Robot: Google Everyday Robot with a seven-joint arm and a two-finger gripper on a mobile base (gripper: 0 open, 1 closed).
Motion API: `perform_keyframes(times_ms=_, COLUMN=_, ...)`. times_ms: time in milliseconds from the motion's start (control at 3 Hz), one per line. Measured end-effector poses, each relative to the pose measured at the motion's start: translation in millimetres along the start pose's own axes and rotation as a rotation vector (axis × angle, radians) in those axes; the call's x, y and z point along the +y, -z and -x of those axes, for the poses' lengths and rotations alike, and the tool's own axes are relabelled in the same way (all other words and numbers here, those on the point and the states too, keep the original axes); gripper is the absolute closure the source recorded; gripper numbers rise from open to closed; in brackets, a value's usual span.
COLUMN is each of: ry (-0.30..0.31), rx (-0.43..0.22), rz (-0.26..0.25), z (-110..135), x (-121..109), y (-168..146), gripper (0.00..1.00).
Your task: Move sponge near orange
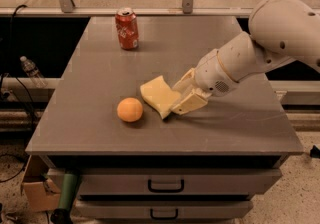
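The pale yellow sponge (158, 95) leans tilted on the grey tabletop (100, 78), a short way right of the orange (130, 109). My cream gripper (179, 97) reaches in from the right and is opening at the sponge's right end. The orange rests on the table near the front edge, a small gap from the sponge.
A red soda can (127, 28) stands upright at the back left of the table. Drawers (165, 185) sit below the front edge. A plastic bottle (31, 71) lies on a ledge to the left, and a metal rail runs behind the table.
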State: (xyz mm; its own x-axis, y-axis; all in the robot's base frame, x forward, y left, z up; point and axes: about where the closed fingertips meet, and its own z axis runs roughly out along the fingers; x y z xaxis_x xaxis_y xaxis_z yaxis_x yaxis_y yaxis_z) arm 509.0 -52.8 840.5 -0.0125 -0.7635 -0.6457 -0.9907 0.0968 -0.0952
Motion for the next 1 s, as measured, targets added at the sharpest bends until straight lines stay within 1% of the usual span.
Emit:
perform_keyframes(times_ms=667, ry=0.006, rx=0.001, rz=0.002, z=3.0, x=1.7, y=-0.8, gripper=0.12)
perform_keyframes(times_ms=1000, ry=0.009, rx=0.002, rz=0.003, z=4.4, x=2.5, y=-1.1, gripper=0.00)
